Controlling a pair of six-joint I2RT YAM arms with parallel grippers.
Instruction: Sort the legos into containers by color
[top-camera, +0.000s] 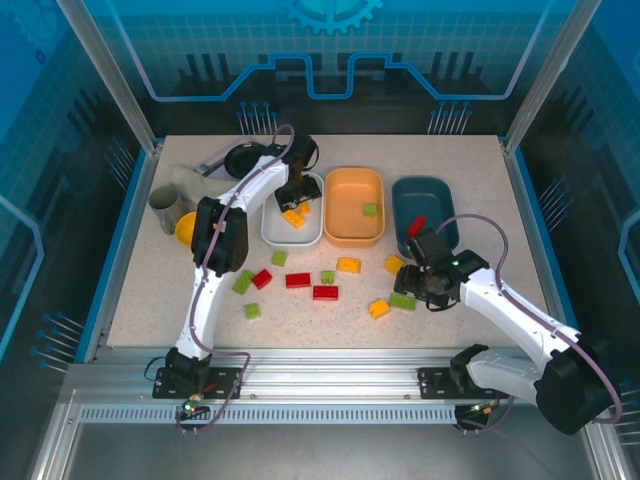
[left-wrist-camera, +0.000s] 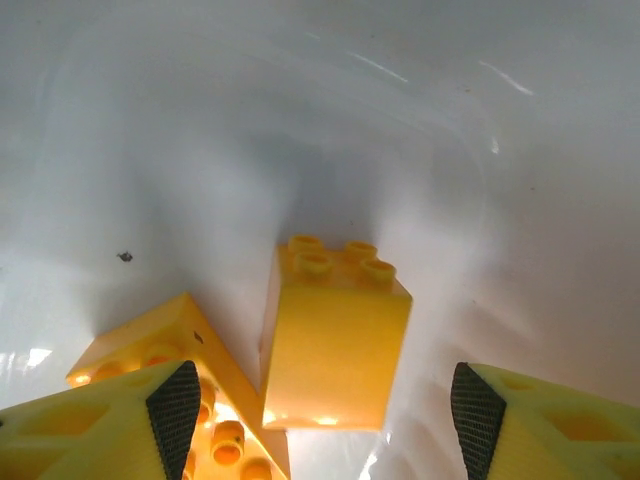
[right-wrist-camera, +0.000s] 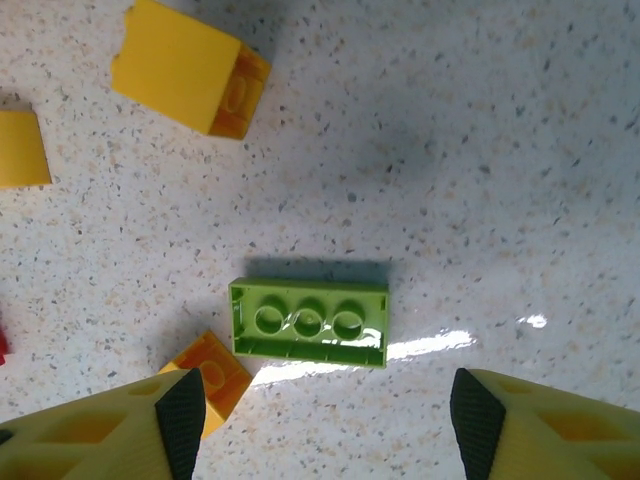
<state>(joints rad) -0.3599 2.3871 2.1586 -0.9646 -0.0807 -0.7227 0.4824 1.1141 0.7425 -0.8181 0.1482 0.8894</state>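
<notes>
My left gripper hangs inside the white tray, open. A yellow lego lies loose on the tray floor between the spread fingers, touching neither pad. A second yellow lego lies to its left. The orange tray holds a green lego, and the teal tray a red one. My right gripper hovers open over an upside-down green lego on the table. Red, green and yellow legos lie scattered before the trays.
A small yellow bowl, a grey cup and a black pan stand at the back left. Near the right gripper lie yellow legos and one by its left finger.
</notes>
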